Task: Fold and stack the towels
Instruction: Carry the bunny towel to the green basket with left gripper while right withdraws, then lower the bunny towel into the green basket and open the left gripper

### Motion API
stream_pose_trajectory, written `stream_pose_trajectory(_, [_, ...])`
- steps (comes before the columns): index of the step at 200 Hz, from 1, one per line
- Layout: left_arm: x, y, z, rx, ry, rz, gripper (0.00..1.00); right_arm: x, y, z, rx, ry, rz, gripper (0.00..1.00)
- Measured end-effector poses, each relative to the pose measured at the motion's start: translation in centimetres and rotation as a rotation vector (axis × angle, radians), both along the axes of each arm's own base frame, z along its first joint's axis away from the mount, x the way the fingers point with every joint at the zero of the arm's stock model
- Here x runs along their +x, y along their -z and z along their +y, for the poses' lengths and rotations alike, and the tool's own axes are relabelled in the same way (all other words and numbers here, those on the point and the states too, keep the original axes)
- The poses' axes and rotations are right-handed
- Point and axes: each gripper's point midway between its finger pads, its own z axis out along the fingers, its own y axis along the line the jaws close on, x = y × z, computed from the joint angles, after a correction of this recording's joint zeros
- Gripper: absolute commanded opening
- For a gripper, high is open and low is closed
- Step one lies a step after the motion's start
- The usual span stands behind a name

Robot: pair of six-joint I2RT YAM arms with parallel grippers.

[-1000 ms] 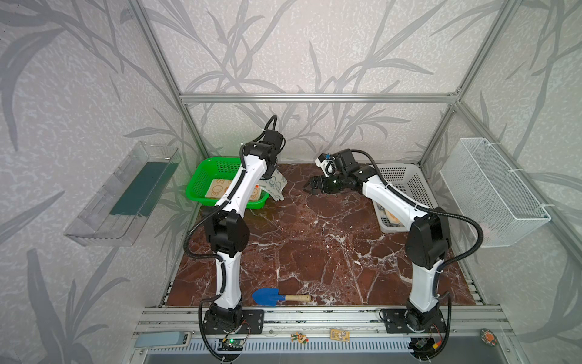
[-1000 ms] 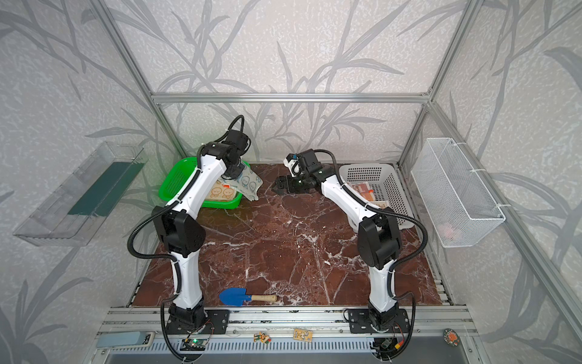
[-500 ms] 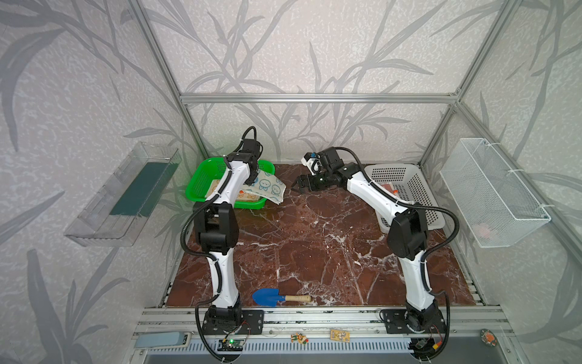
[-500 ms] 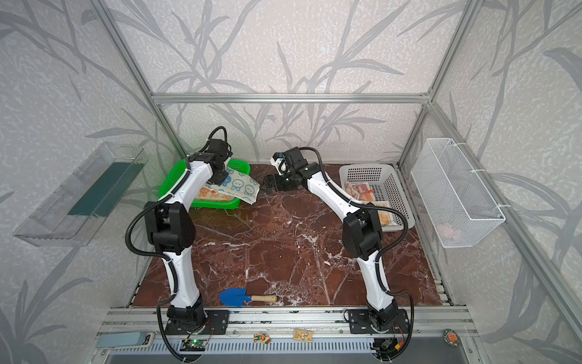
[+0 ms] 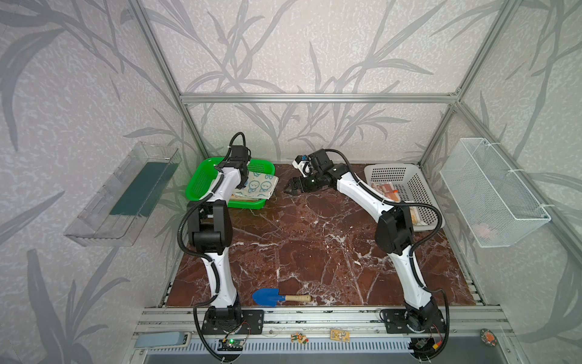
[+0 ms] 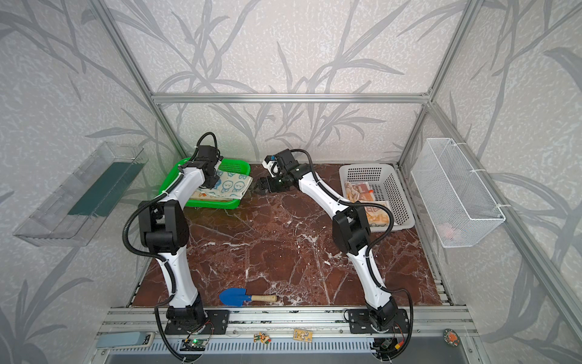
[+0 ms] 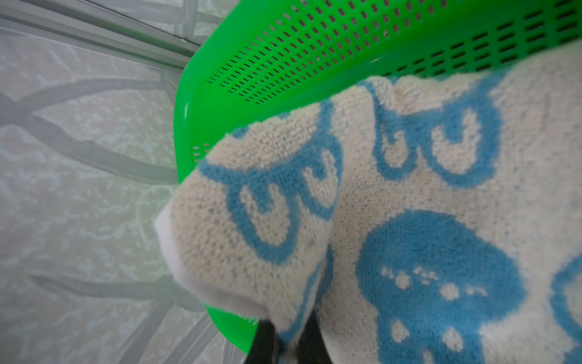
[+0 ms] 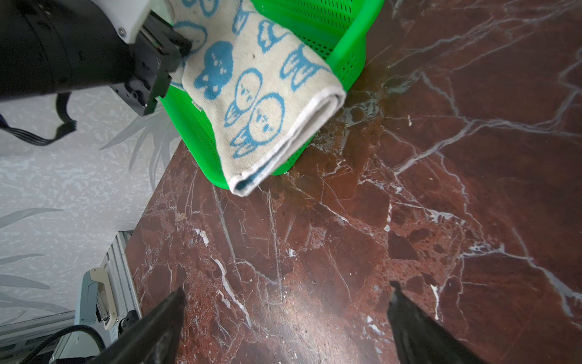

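Blue-bunny towel now lower, over green basket.

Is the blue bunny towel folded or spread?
Folded: the blue bunny towel shows doubled layers at its edge, overhanging the green basket.

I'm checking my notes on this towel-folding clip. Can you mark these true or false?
1. The left gripper is shut on the blue bunny towel. True.
2. The right gripper grips that towel too. False: it is open and empty, above the bare table beside the green basket.
3. The blue bunny towel lies spread flat on the table. False: it is folded and sits over the green basket, with one end past the rim.
4. A blue shovel lies near the table's front edge. True.
5. The white basket is empty. False: an orange-patterned towel lies in it.
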Motion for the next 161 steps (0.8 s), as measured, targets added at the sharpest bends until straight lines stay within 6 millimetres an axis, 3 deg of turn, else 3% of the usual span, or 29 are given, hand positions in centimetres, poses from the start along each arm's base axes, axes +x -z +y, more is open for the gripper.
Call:
stream_pose_trajectory(32, [0.4, -0.1, 0.7, 0.009, -0.014, -0.02, 0.0, -0.2, 0.5, 0.1, 0.005, -0.007, 0.014, 0.99])
stream_pose_trajectory(84, [0.5, 1.1, 1.5, 0.011, -0.031, -0.006, 0.0, -1.3, 4.2, -0.7, -0.038, 0.001, 0.089, 0.99])
stream_pose_trajectory(161, [0.6, 1.8, 2.5, -0.019, -0.078, -0.029, 0.0, -1.3, 4.4, -0.7, -0.033, 0.006, 0.089, 0.99])
